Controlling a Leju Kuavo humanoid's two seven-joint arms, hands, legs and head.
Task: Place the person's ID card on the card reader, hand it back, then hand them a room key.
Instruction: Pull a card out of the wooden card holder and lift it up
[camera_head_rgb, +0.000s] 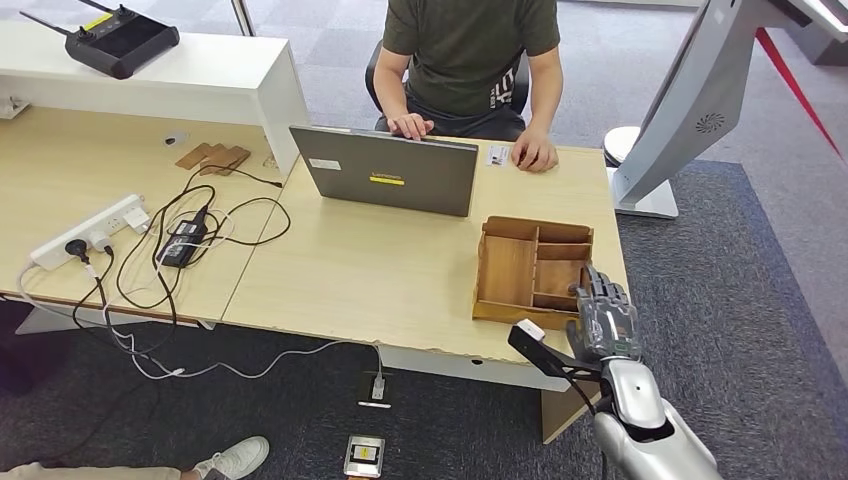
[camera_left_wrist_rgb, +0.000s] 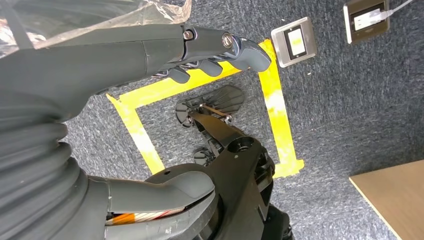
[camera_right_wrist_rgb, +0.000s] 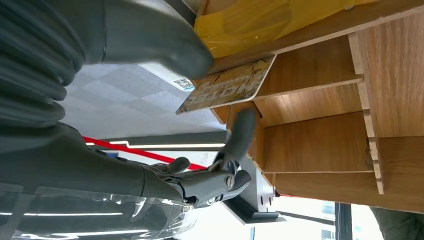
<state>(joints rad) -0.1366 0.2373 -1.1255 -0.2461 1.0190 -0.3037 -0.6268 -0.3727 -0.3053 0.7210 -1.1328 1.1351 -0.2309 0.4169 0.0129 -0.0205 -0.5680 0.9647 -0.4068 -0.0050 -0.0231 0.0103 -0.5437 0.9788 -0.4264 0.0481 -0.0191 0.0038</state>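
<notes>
The right robot hand (camera_head_rgb: 604, 313) reaches over the near right corner of the open wooden compartment tray (camera_head_rgb: 507, 272), and its wrist view shows the thick grey thumb (camera_right_wrist_rgb: 165, 47) pressing a flat rectangular card with worn printed lettering (camera_right_wrist_rgb: 227, 88) while a dark finger (camera_right_wrist_rgb: 241, 135) stands up beneath it; the card looks pinched at one end only, its far end poking toward a tray divider. My worry is that so shallow a grip lets the card pivot or slip if its free edge catches the wooden partition as the hand lifts, dropping it back into a compartment or onto the grey carpet. The silver forearm rises steeply from below the light wooden worktop (camera_head_rgb: 350, 270), wrist bent forward over the tray. The left robot hand (camera_left_wrist_rgb: 210, 55) hangs low beside the body, fingers loosely curled and apart, holding nothing, over yellow floor tape (camera_left_wrist_rgb: 272, 95). Beyond the tray, a person in a dark green T-shirt (camera_head_rgb: 470, 50) sits behind a grey laptop (camera_head_rgb: 390, 170), one hand beside a small white card (camera_head_rgb: 497, 155) near the worktop's far edge.
</notes>
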